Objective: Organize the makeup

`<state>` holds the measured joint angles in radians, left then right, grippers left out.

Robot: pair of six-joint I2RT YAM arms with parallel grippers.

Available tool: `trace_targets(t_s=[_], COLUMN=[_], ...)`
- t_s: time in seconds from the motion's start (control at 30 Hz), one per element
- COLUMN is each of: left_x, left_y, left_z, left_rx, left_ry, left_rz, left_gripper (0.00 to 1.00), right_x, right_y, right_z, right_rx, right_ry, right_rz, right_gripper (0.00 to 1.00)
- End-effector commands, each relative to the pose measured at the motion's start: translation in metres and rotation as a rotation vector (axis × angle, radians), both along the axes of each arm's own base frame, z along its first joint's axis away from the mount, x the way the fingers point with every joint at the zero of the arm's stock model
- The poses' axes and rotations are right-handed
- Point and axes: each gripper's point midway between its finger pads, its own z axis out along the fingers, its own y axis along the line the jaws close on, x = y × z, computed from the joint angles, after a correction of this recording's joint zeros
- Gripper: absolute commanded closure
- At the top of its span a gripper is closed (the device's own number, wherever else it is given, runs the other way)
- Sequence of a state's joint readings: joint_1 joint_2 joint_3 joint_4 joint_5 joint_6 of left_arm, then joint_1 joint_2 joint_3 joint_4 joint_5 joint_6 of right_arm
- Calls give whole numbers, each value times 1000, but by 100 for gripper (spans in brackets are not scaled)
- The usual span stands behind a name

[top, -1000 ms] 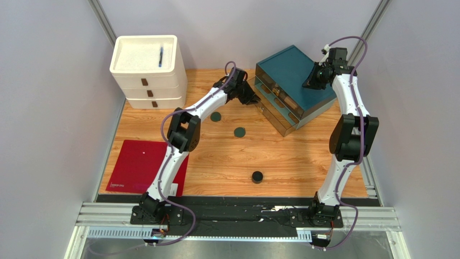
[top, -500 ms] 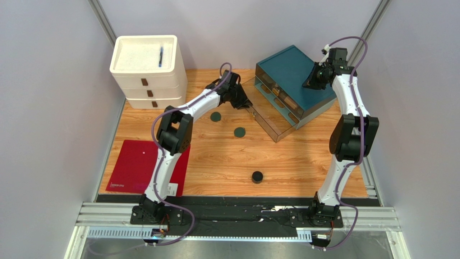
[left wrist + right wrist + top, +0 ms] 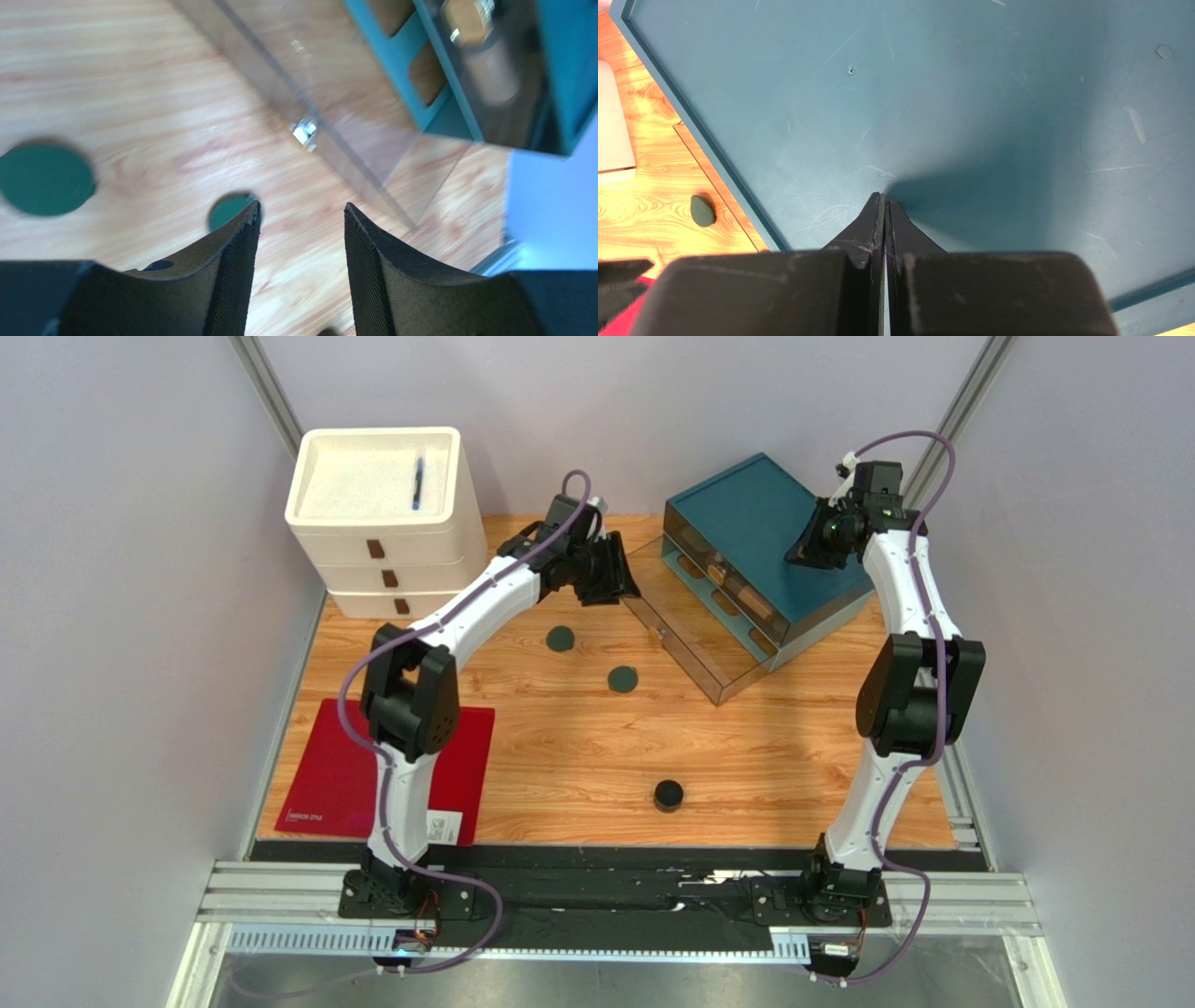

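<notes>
- The drawer (image 3: pixel 690 633) is open; the teal box (image 3: pixel 758 511) is seemingly steadied by the closed, empty right gripper (image 3: pixel 885 199).
- Next, a green disc (image 3: pixel 561 639) is to be grasped by the parted, empty left gripper (image 3: pixel 300 211).

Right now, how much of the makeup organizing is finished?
Done: a bottle sits inside the teal organizer, whose clear drawer stands open. In hand: nothing; the left pincer is open and empty, the right pincer shut against the organizer's top. Left: two dark-green discs and the black round jar on the table.
</notes>
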<state>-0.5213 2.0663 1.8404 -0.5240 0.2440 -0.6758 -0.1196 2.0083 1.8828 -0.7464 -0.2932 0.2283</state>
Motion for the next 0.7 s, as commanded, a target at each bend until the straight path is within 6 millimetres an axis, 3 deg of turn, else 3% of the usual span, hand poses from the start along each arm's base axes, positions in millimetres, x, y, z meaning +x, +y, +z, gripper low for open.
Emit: trace_targets(t_s=[0.0, 0.17, 0.3, 0.33, 0.43, 0.67], left_x=[-36, -49, -48, -53, -59, -67], left_y=[44, 57, 45, 38, 23, 12], left_z=[-36, -64, -77, -93, -104, -128], left_rx=[217, 321, 400, 426, 448, 465], left_ry=[28, 47, 79, 108, 119, 164], left_rz=[-75, -137, -208, -238, -292, -320], left_gripper=[45, 43, 41, 41, 41, 41], right_x=[-56, -59, -59, -59, -60, -65], right_y=[-19, -18, -18, -18, -18, -18], right_z=[-76, -81, -79, -80, -79, -81], right_rx=[-74, -69, -71, -69, -72, -80], right_ry=[322, 331, 326, 329, 330, 335], right_rz=[-41, -38, -39, -39, -38, -36], right_gripper=[99, 99, 99, 99, 99, 99])
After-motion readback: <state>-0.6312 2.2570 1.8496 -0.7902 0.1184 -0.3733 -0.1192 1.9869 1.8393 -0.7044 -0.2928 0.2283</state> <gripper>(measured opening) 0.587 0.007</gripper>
